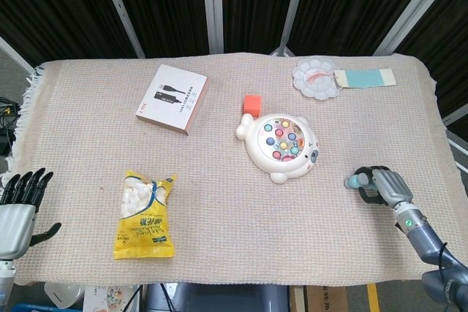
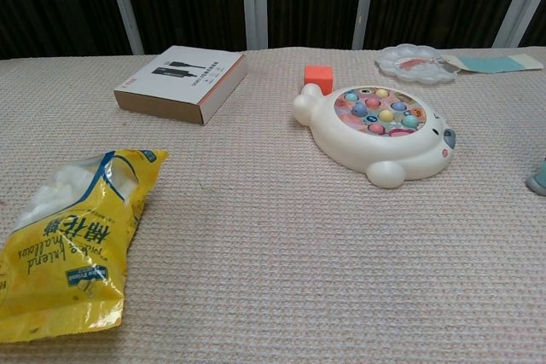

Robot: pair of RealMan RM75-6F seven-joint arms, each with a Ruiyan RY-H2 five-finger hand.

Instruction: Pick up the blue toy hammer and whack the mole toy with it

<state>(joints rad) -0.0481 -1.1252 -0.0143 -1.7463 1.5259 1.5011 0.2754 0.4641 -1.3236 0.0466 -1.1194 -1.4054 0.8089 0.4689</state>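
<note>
The white mole toy with coloured buttons lies right of the table's middle; the chest view shows it too. The blue toy hammer lies on the cloth near the right edge, its pale blue head poking out to the left of my right hand. That hand's fingers are curled round the hammer, hiding its handle. In the chest view only a sliver of the hammer shows at the right border. My left hand hangs off the table's front left corner, fingers spread and holding nothing.
A flat cardboard box lies at the back left and an orange cube just behind the mole toy. A yellow marshmallow bag sits at the front left. A white palette and a teal card lie at the back right.
</note>
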